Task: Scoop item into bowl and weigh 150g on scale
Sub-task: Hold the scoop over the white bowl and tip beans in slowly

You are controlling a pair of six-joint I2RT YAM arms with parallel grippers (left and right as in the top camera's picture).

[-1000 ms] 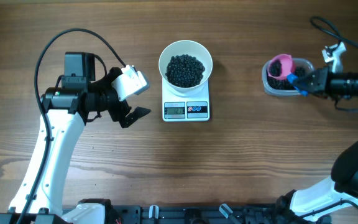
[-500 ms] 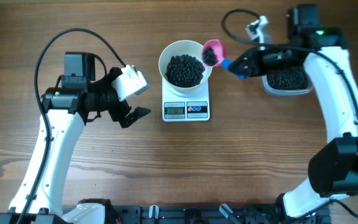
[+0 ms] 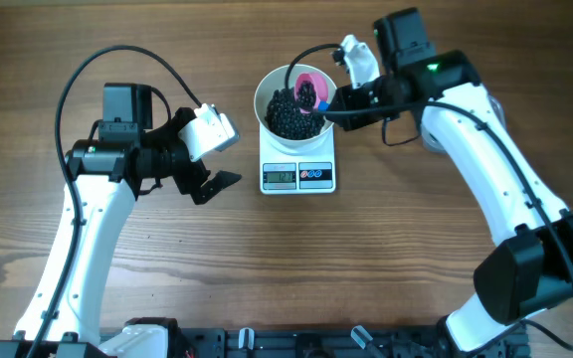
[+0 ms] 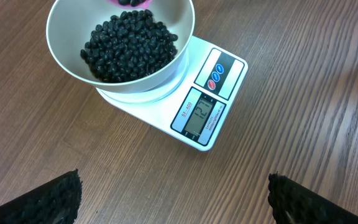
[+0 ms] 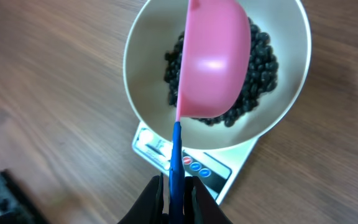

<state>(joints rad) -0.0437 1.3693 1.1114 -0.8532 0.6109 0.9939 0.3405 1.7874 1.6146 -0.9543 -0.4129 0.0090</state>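
Note:
The white bowl [image 3: 263,99] stands on the small white scale [image 3: 296,176] and holds a heap of black beans [image 3: 288,114], the item. My right gripper [image 3: 334,104] is shut on the blue handle [image 5: 176,162] of a pink scoop [image 5: 216,59]. The scoop is tipped on its side over the bowl [image 5: 291,99], its back toward the wrist camera and its contents hidden. My left gripper [image 4: 174,199] stands open above bare wood, left of the scale [image 4: 207,115], with nothing between its fingers. The scale's display is lit.
A clear tub [image 3: 430,140] lies mostly hidden under my right arm, to the right of the scale. A black cable loops over the left arm [image 3: 78,229]. Wooden tabletop [image 3: 386,249] stretches in front of the scale.
My right arm has swung left from the clear tub, carrying the pink scoop to the bowl and tipping it over the beans. The left arm has not moved.

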